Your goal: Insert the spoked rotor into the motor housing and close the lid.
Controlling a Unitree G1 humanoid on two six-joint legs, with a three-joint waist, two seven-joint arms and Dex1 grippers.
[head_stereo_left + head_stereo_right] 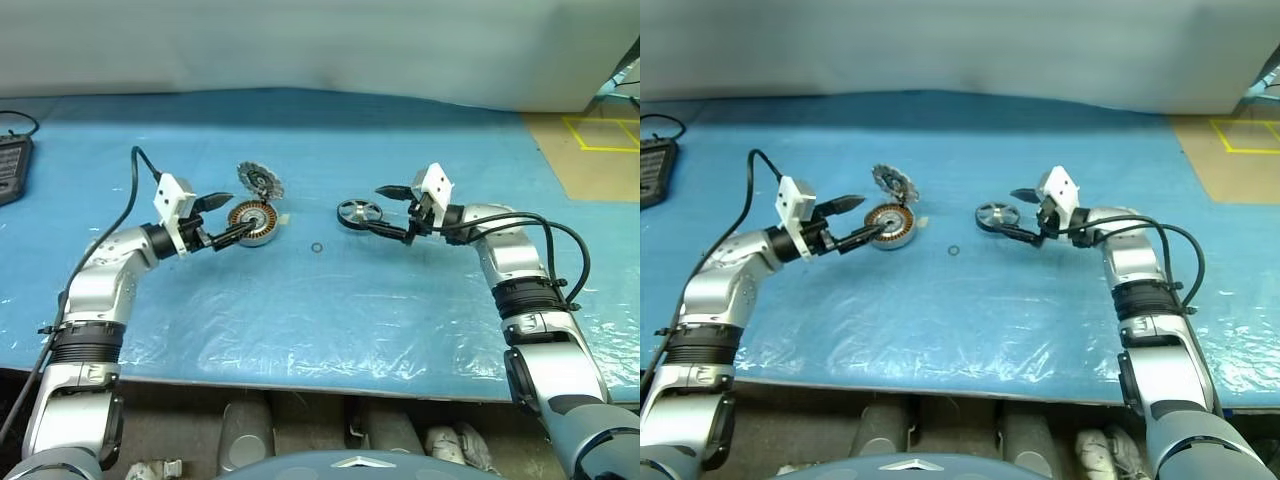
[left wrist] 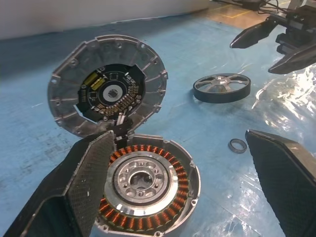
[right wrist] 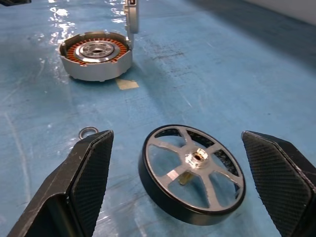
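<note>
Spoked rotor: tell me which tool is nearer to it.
Right. The right tool stands open with the spoked rotor between its fingers; the left tool is open at the motor housing, well off to the rotor's left.

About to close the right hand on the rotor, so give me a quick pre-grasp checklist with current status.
1. Right hand open, fingers on either side of the spoked rotor: ok.
2. Rotor lying flat on the blue mat, free: ok.
3. Lid standing open, motor housing windings and hub exposed: ok.
4. Left hand open at the housing, gripping nothing: ok.
5. Small ring loose on the mat between housing and rotor, clear of both: ok.
6. Housing fixed to the mat: cannot tell.
</note>
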